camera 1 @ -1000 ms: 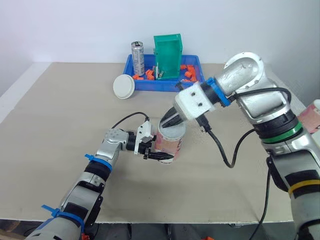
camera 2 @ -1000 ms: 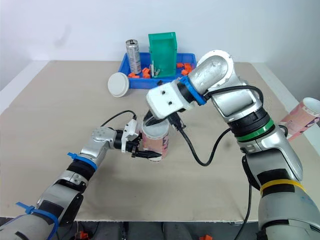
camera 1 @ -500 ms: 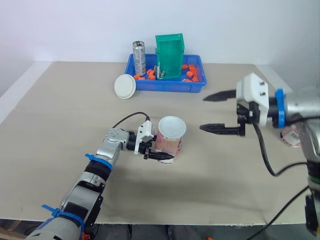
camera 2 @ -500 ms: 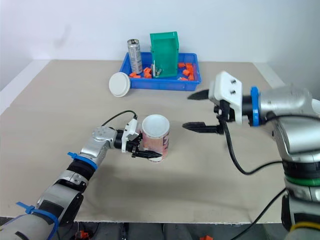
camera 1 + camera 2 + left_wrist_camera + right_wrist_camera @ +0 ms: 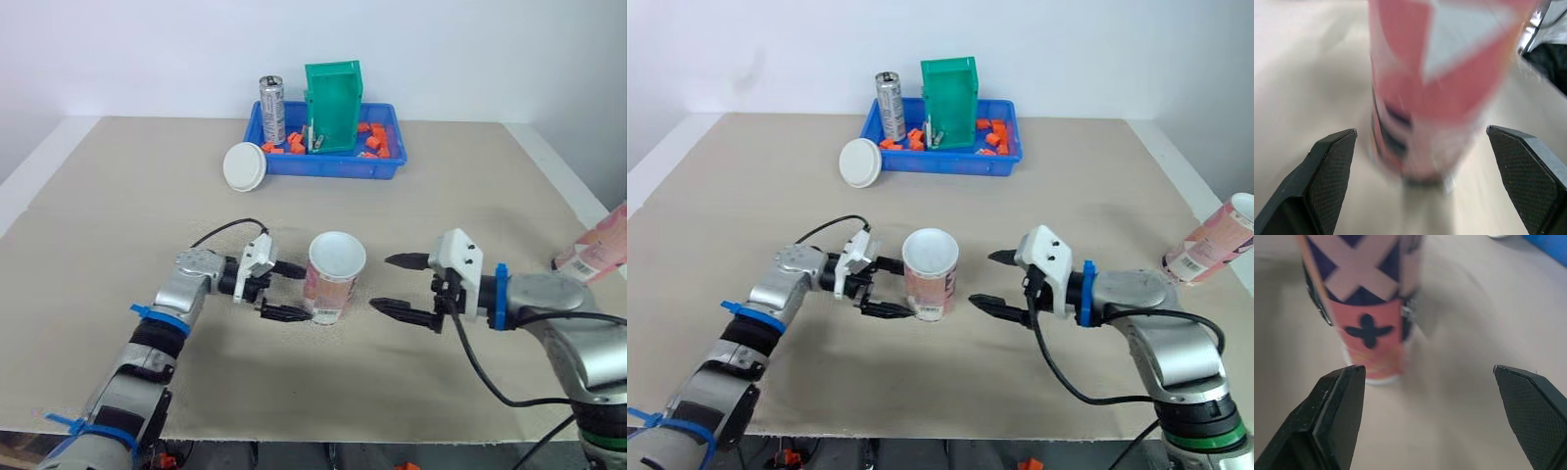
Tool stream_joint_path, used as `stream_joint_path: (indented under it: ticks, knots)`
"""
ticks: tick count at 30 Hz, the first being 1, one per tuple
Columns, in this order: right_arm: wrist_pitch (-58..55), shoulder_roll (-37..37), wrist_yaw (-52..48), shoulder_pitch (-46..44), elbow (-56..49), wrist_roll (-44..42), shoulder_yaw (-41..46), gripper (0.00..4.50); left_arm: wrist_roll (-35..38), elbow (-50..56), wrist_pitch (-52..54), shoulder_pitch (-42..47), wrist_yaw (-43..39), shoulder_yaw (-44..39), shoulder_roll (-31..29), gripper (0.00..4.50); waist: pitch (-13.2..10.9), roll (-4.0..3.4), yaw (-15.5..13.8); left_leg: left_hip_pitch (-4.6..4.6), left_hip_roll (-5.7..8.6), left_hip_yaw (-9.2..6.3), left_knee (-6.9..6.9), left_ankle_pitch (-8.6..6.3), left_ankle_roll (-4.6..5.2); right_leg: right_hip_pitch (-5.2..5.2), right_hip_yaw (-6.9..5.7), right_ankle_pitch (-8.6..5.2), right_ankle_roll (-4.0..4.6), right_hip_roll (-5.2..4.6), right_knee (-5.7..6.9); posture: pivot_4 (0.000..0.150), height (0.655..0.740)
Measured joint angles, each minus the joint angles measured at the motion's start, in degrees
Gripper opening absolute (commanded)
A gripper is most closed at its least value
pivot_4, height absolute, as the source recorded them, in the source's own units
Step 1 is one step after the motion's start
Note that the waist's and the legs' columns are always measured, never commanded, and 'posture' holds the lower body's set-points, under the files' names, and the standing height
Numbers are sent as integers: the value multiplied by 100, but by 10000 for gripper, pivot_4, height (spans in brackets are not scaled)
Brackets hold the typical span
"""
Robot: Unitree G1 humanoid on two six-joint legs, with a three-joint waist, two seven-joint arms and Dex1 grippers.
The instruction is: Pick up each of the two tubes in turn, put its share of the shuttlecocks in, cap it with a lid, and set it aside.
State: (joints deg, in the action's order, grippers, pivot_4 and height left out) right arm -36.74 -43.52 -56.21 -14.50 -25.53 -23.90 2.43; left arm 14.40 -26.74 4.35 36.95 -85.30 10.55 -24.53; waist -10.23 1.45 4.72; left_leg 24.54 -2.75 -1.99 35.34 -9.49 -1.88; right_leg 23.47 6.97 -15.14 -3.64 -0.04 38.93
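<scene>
Tube [image 5: 336, 284] upright mid-table [image 5: 118, 225], white top on it (lid, by look of it). My left gripper [image 5: 296, 291] at its left side: fingers spread wide, one near, one far, neither touching tube. My right gripper [image 5: 380, 282] just right of tube, spread too, clear of it. Second tube [image 5: 600, 245] tilted at right edge. Loose white lid [image 5: 244, 166] far left, just beside blue tray [image 5: 333, 168], which holds green bin [image 5: 333, 108] and can [image 5: 271, 110].
</scene>
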Motion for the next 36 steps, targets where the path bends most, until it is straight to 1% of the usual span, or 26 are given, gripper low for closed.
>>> stream_joint_path:
  ticks: [3, 5, 7, 12, 15, 17, 20, 21, 22, 23, 24, 25, 26, 29, 32, 34, 36]
  knots:
    - [114, 151, 3, -103, 9, -16, -266, 45000, 214, 466, 421, -287, -6, -308, -616, 44475, -13, 9, -1, 2, -3, -3, 0, 0, 0, 1, -4, 0, 2, 0, 2, 1500, 7362]
    - [181, 297, 9, -293, 44, -19, -446, 45000, 609, 1070, 987, -462, -1, -646, -1012, 44475, -19, 18, -14, 6, -3, -3, 3, 0, 0, 2, -7, -1, 3, -3, 1, 1500, 7362]
    - [243, 399, -2, -435, 71, -21, -587, 45000, 947, 1618, 1445, -561, 19, -896, -1268, 44475, -21, 22, -31, 8, 0, -3, 3, 0, -1, 1, -10, -10, 14, -11, -1, 1500, 7362]
    - [400, 663, -73, -706, 371, -3, -975, 45000, 1745, 2881, 2358, -1022, 286, -1336, -1619, 44475, -23, 26, -62, 13, 0, -4, 4, -4, -6, -2, -23, -17, 9, -19, -4, 1500, 7362]
    - [535, 877, -125, -856, 633, 2, -1172, 45000, 2180, 3631, 2791, -1453, 560, -1696, -1855, 44475, -25, 29, -52, 12, -6, -10, 1, -7, -10, 0, -34, -19, 10, -16, -3, 1500, 7362]
    - [617, 993, -144, -888, 790, 5, -1260, 45000, 2377, 3933, 2938, -1649, 780, -1922, -1954, 44475, -25, 28, -49, 11, -8, -17, 0, -7, -10, -1, -42, -20, 16, -14, -1, 1500, 7362]
    - [712, 1088, -195, -912, 878, 50, -1401, 45000, 2522, 4105, 3002, -1772, 1001, -2015, -1954, 44475, -26, 28, -49, 11, -8, -23, 2, -7, -10, -3, -48, -20, 17, -13, 0, 1500, 7362]
    - [753, 1123, -226, -915, 936, 62, -1462, 39345, 2600, 4169, 3042, -1785, 1107, -2016, -1947, 45000, -26, 28, -51, 11, -8, -23, 3, -7, -10, -4, -48, -19, 17, -14, 0, 1500, 7362]
    - [774, 1136, -227, -916, 950, 63, -1477, 37373, 2614, 4187, 3049, -1785, 1128, -2016, -1945, 45000, -26, 29, -55, 11, -7, -23, 4, -7, -10, -4, -48, -20, 19, -14, 0, 1500, 7362]
    - [808, 1158, -234, -927, 979, 67, -1504, 33398, 2647, 4225, 3052, -1785, 1203, -2017, -1937, 45000, -26, 29, -56, 11, -7, -23, 4, -7, -10, -5, -48, -21, 21, -14, 0, 1500, 7362]
    - [822, 1170, -237, -931, 999, 69, -1510, 30637, 2675, 4254, 3052, -1784, 1248, -2017, -1925, 45000, -26, 29, -56, 11, -7, -23, 5, -7, -10, -5, -48, -21, 21, -15, 0, 1500, 7362]
    - [849, 1194, -232, -932, 1033, 74, -1512, 28120, 2742, 4335, 3054, -1776, 1350, -2013, -1892, 45000, -26, 29, -55, 11, -7, -22, 5, -6, -10, -5, -48, -20, 21, -14, 0, 1500, 7362]
    - [863, 1198, -225, -932, 1056, 74, -1512, 26572, 2772, 4343, 3059, -1751, 1388, -2010, -1892, 45000, -26, 29, -55, 10, -7, -23, 5, -6, -10, -4, -48, -19, 21, -14, 0, 1500, 7362]
    - [846, 1188, -192, -931, 1062, 64, -1478, 26572, 2892, 4332, 3128, -1569, 1474, -1971, -1840, 45000, -26, 29, -60, 11, -7, -28, 5, -6, -11, -6, -52, -18, 20, -13, 0, 1500, 7362]
    - [729, 1060, -127, -895, 996, 1, -1294, 26572, 3111, 4258, 3303, -1120, 1525, -1854, -1621, 45000, -26, 30, -92, 19, -1, -34, 13, -5, -11, -6, -54, -14, 12, -14, 0, 1500, 7362]
    - [587, 910, 18, -861, 831, -108, -943, 26572, 3181, 4062, 3372, -671, 1546, -1684, -1410, 45000, -27, 28, -108, 20, 2, -35, 14, -5, -11, -7, -53, -13, 8, -15, -1, 1500, 7362]
    - [538, 810, 114, -829, 754, -172, -666, 26572, 3173, 3947, 3371, -454, 1577, -1551, -1292, 45000, -27, 27, -129, 20, 2, -38, 14, -5, -11, -8, -54, -14, 8, -15, -1, 1500, 7362]
